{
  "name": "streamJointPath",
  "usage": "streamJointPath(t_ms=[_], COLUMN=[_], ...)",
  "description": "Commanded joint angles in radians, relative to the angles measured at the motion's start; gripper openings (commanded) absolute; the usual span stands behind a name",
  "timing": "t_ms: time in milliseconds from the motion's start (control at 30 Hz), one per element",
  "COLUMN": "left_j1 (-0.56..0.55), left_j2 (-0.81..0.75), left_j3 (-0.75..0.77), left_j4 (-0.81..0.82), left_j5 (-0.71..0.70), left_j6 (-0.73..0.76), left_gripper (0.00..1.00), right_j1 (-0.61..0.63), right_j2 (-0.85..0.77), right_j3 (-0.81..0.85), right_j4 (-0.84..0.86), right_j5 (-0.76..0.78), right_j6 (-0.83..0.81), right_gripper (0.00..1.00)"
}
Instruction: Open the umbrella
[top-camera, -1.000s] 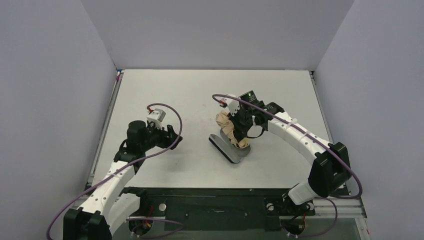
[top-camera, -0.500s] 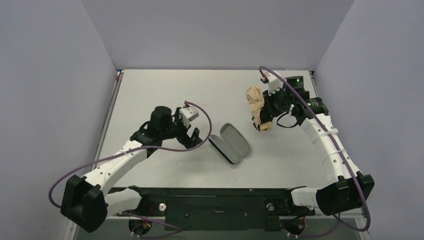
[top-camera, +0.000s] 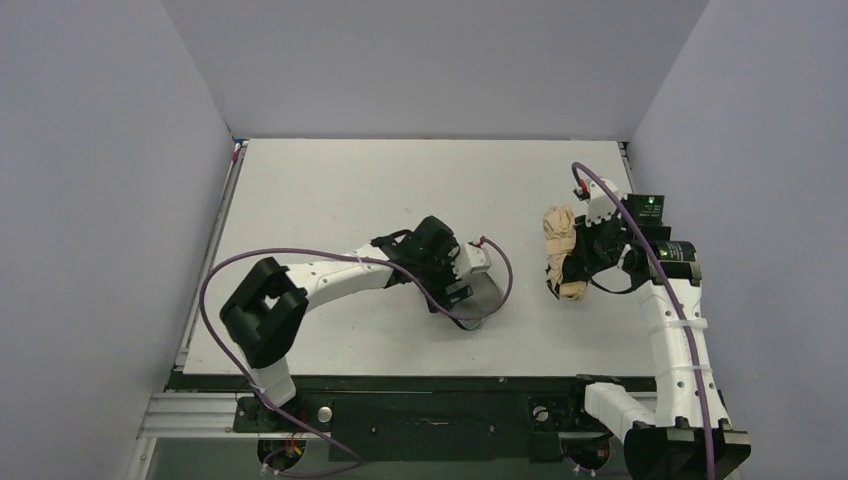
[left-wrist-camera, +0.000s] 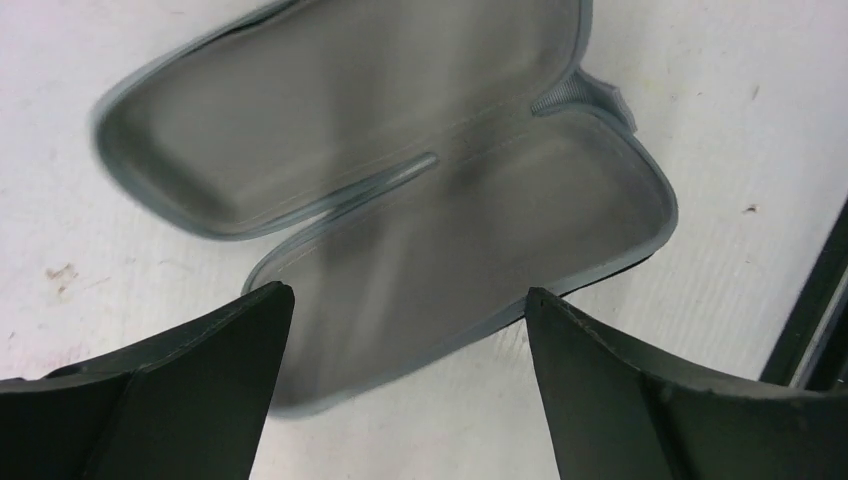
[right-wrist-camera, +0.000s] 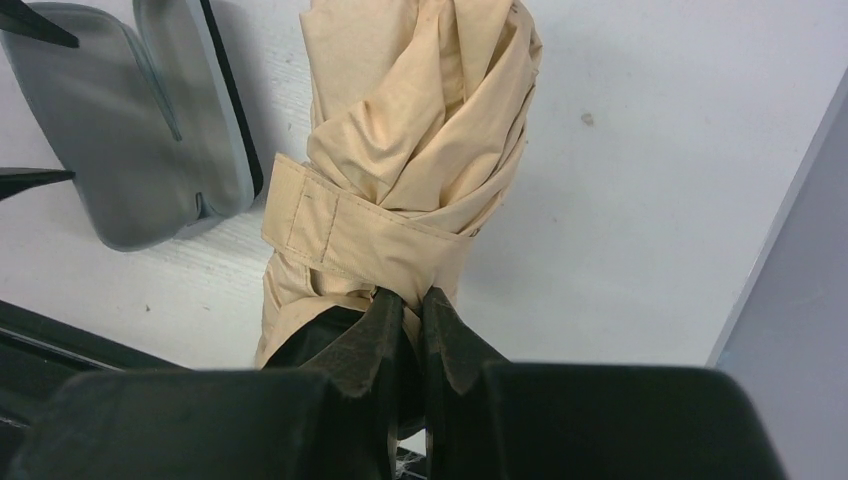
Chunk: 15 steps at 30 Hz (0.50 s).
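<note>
Grey case (top-camera: 488, 298) partly hidden under left claw (top-camera: 458, 293); umbrella (right-wrist-camera: 400, 170) top cropped, base behind right claw (right-wrist-camera: 405, 310).

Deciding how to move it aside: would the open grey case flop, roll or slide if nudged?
The grey case probably keeps its form: both moulded halves hold their curve. Lying open and flat on the table, it should slide rather than roll. One half may swing at the hinge.
</note>
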Motion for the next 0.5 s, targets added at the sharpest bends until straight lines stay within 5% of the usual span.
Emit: streamJointPath(t_ms=[0, 200, 467], left_j1=[-0.069, -0.039, 0.206], left_j2=[0.139, 0.274, 0.207], left_j3=[0.128, 0.159, 0.059], left_j4=[-0.091, -0.276, -0.358], left_j5=[-0.101, -0.337, -0.347], left_j6=[0.098, 0.224, 0.343], left_gripper=[0.83, 0.72, 0.62], right_j1=[-0.030, -0.036, -0.039], right_j2=[-0.055, -0.052, 0.021], right_j3=[-0.014, -0.015, 0.026], right_j4=[0.022, 0.010, 0.016], right_j5=[-0.015, -0.016, -0.045], right_j6=[-0.008, -0.010, -0.006], right_gripper=[0.00, 0.00, 0.00])
